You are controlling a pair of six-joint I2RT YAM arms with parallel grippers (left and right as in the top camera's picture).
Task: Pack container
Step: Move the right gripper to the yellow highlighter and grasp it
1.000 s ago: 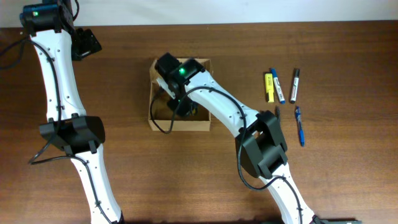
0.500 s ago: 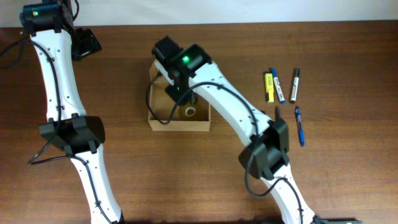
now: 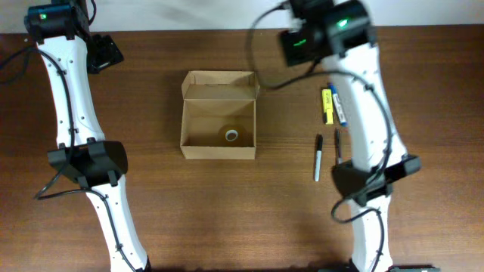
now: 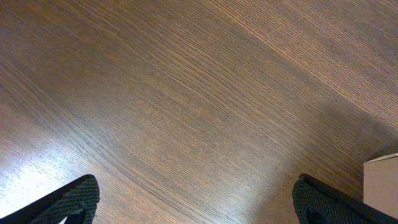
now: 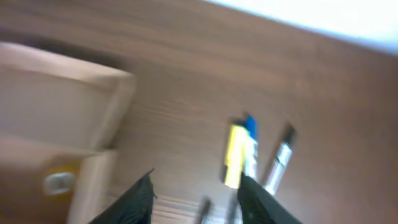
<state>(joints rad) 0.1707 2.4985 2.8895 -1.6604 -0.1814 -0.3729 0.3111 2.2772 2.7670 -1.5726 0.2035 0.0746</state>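
Note:
The container is a light-brown cardboard box, open, its flap lid standing up at the back. A tape roll lies inside it. The box also shows in the blurred right wrist view with the roll. My right gripper hangs high at the back, right of the box, open and empty. Below it lie a yellow highlighter, a blue-capped marker and a silver-and-black marker. My left gripper is far left at the back, open wide over bare wood.
The yellow highlighter and blue marker lie right of the box. A black pen lies nearer the front. The right arm hides other pens. A pale box corner shows at the left wrist view's right edge.
My right gripper has risen out of the box and swung right toward the back, over the pens. The tape roll stays in the box. The left arm has not moved.

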